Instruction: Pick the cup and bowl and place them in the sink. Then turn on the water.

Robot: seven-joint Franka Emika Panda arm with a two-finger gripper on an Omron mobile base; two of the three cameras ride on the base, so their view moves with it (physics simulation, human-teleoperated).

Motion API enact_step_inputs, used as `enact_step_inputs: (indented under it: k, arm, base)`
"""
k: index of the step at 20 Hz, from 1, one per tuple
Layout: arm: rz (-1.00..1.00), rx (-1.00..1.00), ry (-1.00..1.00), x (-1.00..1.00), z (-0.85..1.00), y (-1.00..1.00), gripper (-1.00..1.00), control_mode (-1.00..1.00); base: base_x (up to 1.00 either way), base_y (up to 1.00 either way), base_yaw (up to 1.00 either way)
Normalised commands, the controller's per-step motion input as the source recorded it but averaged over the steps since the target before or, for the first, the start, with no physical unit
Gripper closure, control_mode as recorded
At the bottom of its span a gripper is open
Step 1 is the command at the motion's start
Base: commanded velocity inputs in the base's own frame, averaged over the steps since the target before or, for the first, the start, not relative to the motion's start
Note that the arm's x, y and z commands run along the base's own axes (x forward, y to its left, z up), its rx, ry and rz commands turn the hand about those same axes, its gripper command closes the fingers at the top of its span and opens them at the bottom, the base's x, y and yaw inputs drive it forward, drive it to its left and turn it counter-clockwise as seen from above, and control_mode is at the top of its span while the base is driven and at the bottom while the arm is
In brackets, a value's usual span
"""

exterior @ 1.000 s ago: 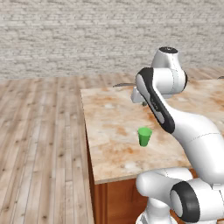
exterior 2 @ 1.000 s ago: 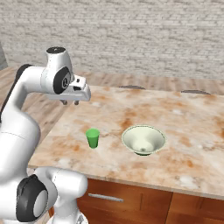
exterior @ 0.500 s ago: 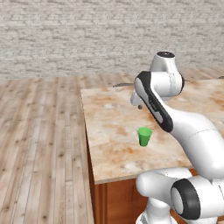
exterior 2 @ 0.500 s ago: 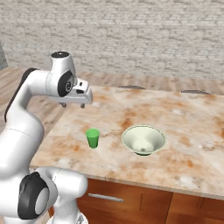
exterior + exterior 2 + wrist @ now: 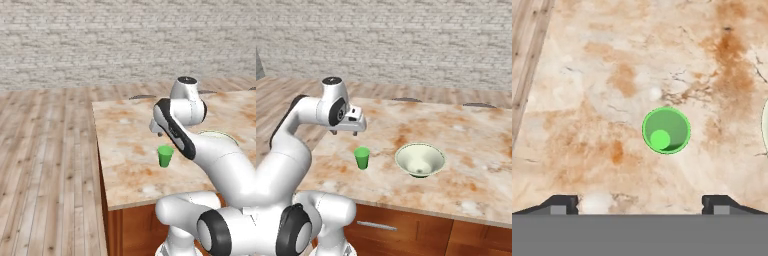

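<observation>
The small green cup [image 5: 165,155] [image 5: 361,158] stands upright on the marble counter [image 5: 466,135]. In the hand view I look straight down into the cup [image 5: 666,130]. My gripper [image 5: 344,133] [image 5: 640,204] hangs above the counter, a little behind and to the left of the cup. Its fingertips [image 5: 560,203] are wide apart and open, with nothing between them. The pale bowl [image 5: 420,160] sits on the counter to the right of the cup, and my arm hides part of the bowl [image 5: 216,134] in the left base view. The sink and the water are out of view.
The counter's left edge [image 5: 100,165] drops to a wooden floor [image 5: 45,165]. Two dark flat shapes [image 5: 406,99] [image 5: 478,105] lie at the counter's far edge. A brick wall [image 5: 406,40] closes the back. Wooden cabinet fronts [image 5: 406,232] run below the counter.
The fingers have spread from half closed to wide open. The hand has dropped a little toward the counter, near the cup. Cup and bowl have not moved.
</observation>
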Motion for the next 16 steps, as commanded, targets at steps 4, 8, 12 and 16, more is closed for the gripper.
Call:
enact_step_inputs:
  k: [4, 8, 12, 16]
  arm:
    - [0.00, 0.00, 0.01, 0.41, -0.42, -0.03, -1.00, -1.00]
    - [0.00, 0.00, 0.03, 0.53, -0.32, 0.00, -1.00, -1.00]
    - [0.00, -0.01, 0.01, 0.53, -0.14, 0.00, -1.00, -1.00]
    - [-0.02, -0.10, 0.04, 0.13, -0.12, 0.03, -1.00, -1.00]
  base:
    - [0.00, 0.00, 0.00]
    - [0.00, 0.00, 0.00]
    - [0.00, 0.00, 0.00]
    - [0.00, 0.00, 0.00]
